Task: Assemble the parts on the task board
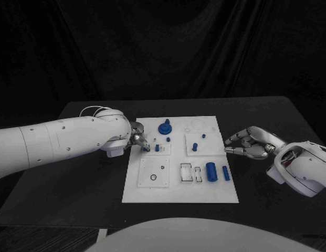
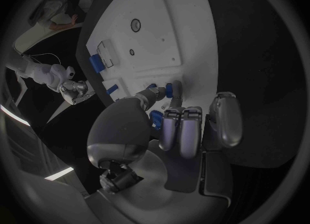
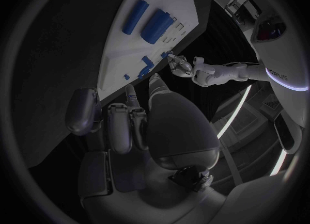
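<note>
a robot lab: black-draped backdrop [image 1: 163, 47], black table [image 1: 72, 194], white task board [image 1: 179, 191].

head: above, looking down | wrists: close behind each hand | shared: task board [image 1: 179, 195]

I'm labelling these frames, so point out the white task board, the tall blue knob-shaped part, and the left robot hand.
white task board [image 1: 179, 194]: head view, bare near edge.
tall blue knob-shaped part [image 1: 164, 127]: head view, body.
left robot hand [image 1: 138, 138]: head view, middle.
</note>
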Motion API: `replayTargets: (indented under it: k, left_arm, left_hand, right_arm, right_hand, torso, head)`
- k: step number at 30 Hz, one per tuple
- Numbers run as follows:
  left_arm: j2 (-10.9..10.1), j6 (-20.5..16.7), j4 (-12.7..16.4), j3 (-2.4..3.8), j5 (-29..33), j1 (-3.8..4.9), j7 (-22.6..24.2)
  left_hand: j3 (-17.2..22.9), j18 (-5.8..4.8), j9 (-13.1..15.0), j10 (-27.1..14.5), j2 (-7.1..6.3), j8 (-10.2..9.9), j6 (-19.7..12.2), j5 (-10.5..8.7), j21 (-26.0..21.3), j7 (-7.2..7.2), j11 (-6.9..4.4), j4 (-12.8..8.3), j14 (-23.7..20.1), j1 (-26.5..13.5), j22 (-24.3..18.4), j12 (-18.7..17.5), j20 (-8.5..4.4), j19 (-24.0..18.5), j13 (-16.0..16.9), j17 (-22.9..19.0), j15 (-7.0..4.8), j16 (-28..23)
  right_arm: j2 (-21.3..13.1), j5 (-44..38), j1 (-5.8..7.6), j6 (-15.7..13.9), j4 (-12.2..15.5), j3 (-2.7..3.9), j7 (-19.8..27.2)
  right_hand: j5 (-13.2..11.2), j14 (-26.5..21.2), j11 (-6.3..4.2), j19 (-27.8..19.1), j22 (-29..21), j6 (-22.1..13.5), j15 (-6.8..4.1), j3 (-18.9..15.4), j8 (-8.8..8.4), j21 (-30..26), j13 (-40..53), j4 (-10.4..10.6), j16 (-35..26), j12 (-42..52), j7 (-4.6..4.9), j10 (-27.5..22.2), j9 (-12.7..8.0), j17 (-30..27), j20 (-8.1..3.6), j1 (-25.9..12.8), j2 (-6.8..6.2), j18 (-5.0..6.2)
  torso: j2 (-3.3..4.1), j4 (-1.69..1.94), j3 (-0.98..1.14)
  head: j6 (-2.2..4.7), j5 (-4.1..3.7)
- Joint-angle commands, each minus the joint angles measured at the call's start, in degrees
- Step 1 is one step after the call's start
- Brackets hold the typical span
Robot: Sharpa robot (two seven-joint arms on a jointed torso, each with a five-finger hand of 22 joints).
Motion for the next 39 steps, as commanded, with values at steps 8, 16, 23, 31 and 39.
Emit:
replayTargets:
  k: [8,16,23,31,39]
  left_arm:
    - [0.4,10.4,-1.8,0.07,9.9,3.85,-1.0]
    - [3.4,21.0,-5.8,0.08,12.8,6.39,-4.9]
    - [7.0,27.6,-10.7,0.08,13.4,7.02,-6.6]
    - [9.6,28.9,-14.9,0.08,13.5,7.01,-7.4]
    - [11.7,28.3,-18.3,0.08,13.6,6.29,-7.1]
  left_hand:
    - [3.8,0.75,1.1,6.1,-0.5,0.7,-0.5,-3.7,-0.7,-0.07,0.26,-4.1,6.1,-0.7,10.1,0.2,0.16,-0.7,15.1,15.1,0.15,0.2]
    - [2.2,1.04,0.8,6.1,0.07,0.3,-0.7,-8.77,-2.1,-0.13,0.3,-4.0,6.1,-1.3,9.6,0.2,0.27,-1.6,15.1,15.1,0.25,0.2]
    - [0.9,1.12,-0.7,6.1,0.48,-1.1,-1.0,-11.51,-2.6,0.13,0.56,-4.4,6.1,-0.3,9.5,0.2,0.47,-2.1,15.1,15.1,0.49,0.2]
    - [0.2,1.18,-1.5,6.1,0.81,-1.5,-0.7,-12.55,-2.9,0.22,0.66,-4.1,6.1,-0.3,9.5,0.2,0.57,-2.3,15.1,15.1,0.59,0.2]
    - [0.1,1.17,-1.7,6.1,1.0,-1.7,-0.7,-12.64,-2.9,0.24,0.68,-4.0,6.1,-0.2,9.5,0.2,0.59,-2.3,15.1,15.1,0.62,0.2]
  right_arm:
    - [0.0,0.0,-0.18,0.2,-0.1,0.03,-0.8]
    - [0.3,0.0,-0.18,0.3,-0.2,0.03,-0.8]
    - [0.2,0.0,-0.18,0.3,-0.1,0.03,-0.9]
    - [0.2,0.0,-0.18,0.3,0.1,0.03,-0.8]
    - [0.3,0.0,-0.18,0.3,0.2,0.03,-0.8]
  right_hand:
    - [0.4,4.2,0.48,-0.4,8.5,0.6,0.32,-0.3,-0.22,-0.2,13.3,-0.2,-0.3,-0.2,0.04,4.4,-0.1,8.6,-0.04,0.0,0.55,0.41]
    - [0.4,4.2,0.48,-0.4,8.5,0.6,0.32,-0.3,-0.22,-0.2,13.3,-0.2,-0.3,-0.2,0.04,4.4,-0.1,8.6,-0.04,0.0,0.55,0.41]
    - [0.4,4.2,0.48,-0.4,8.5,0.5,0.32,-0.3,-0.24,-0.3,13.3,-0.2,-0.3,-0.3,0.05,4.4,-0.1,8.5,-0.03,0.0,0.66,0.41]
    - [0.4,4.2,0.48,-0.4,8.5,0.5,0.33,-0.3,-0.26,-0.3,13.3,-0.2,-0.4,-0.3,0.06,4.4,-0.1,8.5,-0.02,0.1,0.73,0.42]
    - [0.4,4.2,0.48,-0.4,8.5,0.5,0.33,-0.3,-0.26,-0.3,13.3,-0.2,-0.4,-0.3,0.06,4.4,-0.1,8.5,-0.02,0.1,0.73,0.42]
  torso:
    - [0.01,-0.07,0.04]
    - [0.05,-0.11,0.06]
    - [0.15,-0.04,0.0]
    - [0.1,0.02,0.01]
    - [0.13,0.01,0.0]
  head:
    - [-0.01,0.14]
    - [-0.01,0.26]
    - [-0.01,0.13]
    - [-0.01,0.32]
    - [-0.01,0.61]
